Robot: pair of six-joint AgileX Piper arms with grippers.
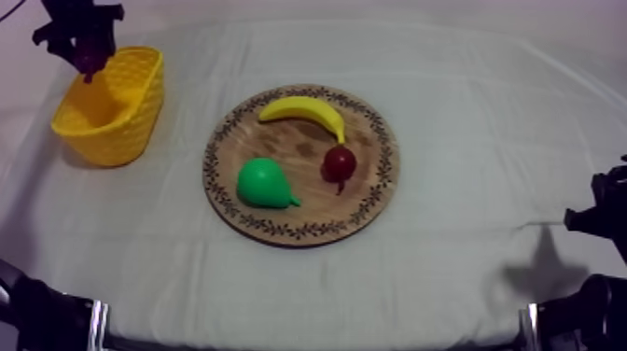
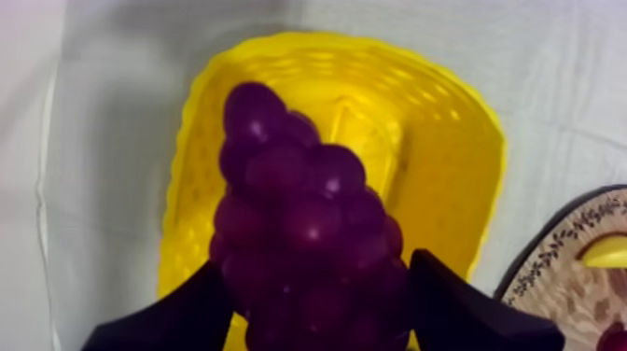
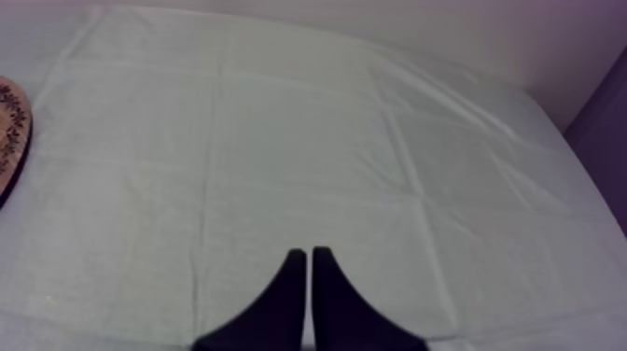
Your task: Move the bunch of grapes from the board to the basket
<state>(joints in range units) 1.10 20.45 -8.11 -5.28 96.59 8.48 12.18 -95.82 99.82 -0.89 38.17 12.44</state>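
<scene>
My left gripper (image 1: 89, 58) hangs over the far rim of the yellow basket (image 1: 112, 107), shut on the purple bunch of grapes (image 1: 90, 63). In the left wrist view the bunch of grapes (image 2: 299, 224) sits between my two black fingers (image 2: 187, 313), straight above the yellow basket (image 2: 438, 168). The round wooden board (image 1: 373, 191) lies mid-table. My right gripper (image 3: 309, 257) rests shut over bare cloth; the right arm (image 1: 606, 205) sits low at the table's right edge.
On the board lie a banana (image 1: 305, 110), a green pear (image 1: 263, 183) and a small red fruit (image 1: 339, 164). The board's rim (image 2: 569, 252) shows beside the basket in the left wrist view. Bare cloth spreads right of the board.
</scene>
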